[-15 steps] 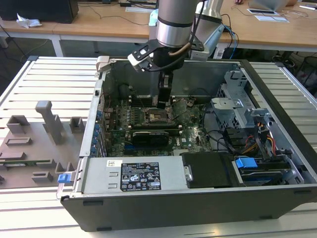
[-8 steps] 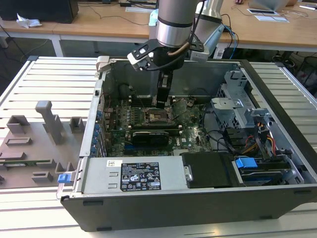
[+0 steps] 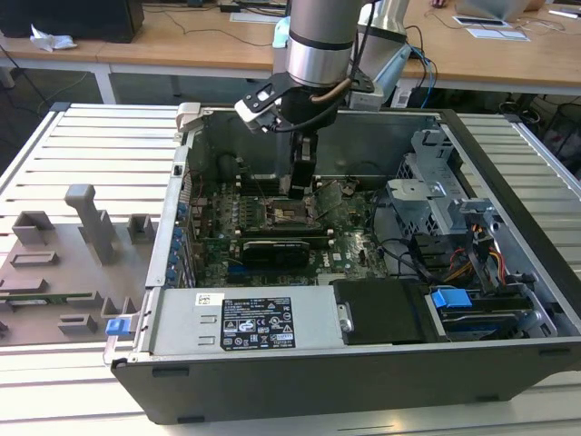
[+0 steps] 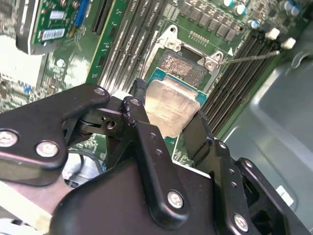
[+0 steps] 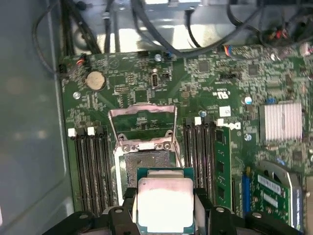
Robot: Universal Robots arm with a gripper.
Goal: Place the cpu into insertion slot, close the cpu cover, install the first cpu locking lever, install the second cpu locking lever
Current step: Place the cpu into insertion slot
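insertion slot: 1, middle of the motherboard, dark centre bare.
cpu cover: 1, swung open off the slot.
cpu: 1, metal top up, over the slot's edge; contact cannot be told.
hand: 1, its 2 fingers clamped on the cpu's opposite edges.
around: 2 banks of memory slots flank the slot; 1 coin cell near the motherboard's corner.

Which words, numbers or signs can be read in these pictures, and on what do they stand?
Only the white "RU" mark, its R backwards, on the motherboard can be read.
Black label on the silver box: too small.
Stickers on the green card: blurred.
Other white marks on the motherboard: blurred.
The cpu in the claw: nothing legible.
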